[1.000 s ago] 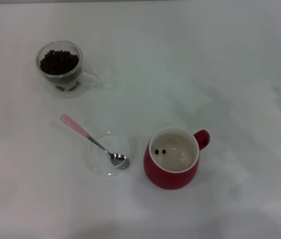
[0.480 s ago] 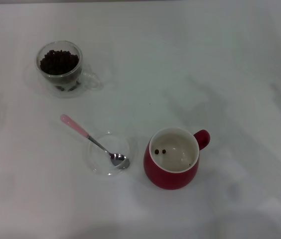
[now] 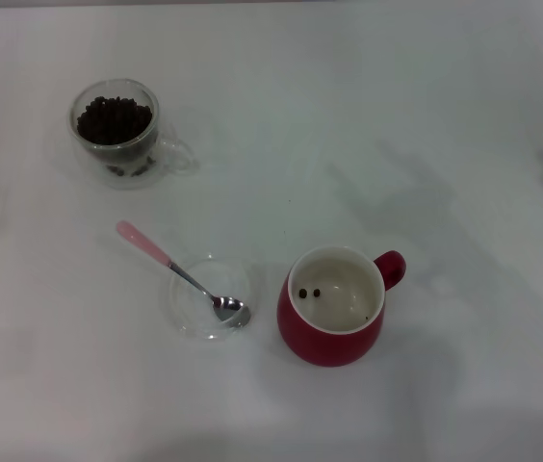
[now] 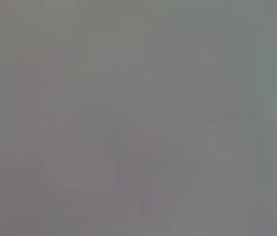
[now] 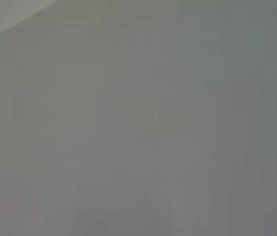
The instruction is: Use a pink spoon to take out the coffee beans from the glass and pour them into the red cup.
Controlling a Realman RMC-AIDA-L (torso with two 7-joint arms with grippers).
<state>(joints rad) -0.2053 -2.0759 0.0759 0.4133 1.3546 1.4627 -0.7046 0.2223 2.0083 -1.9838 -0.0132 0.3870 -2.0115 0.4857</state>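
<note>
In the head view the glass stands at the far left, holding a heap of coffee beans. The pink spoon lies in the middle, its metal bowl resting in a flat clear dish and its pink handle pointing toward the far left. The red cup stands upright to the right of the dish, handle to the right, with a few beans inside. Neither gripper shows in any view. Both wrist views show only plain grey.
The white table stretches around the objects, with soft shadows on its right side and near its front edge.
The objects have not moved. The faint shadows at the right side of the table have shifted and faded.
</note>
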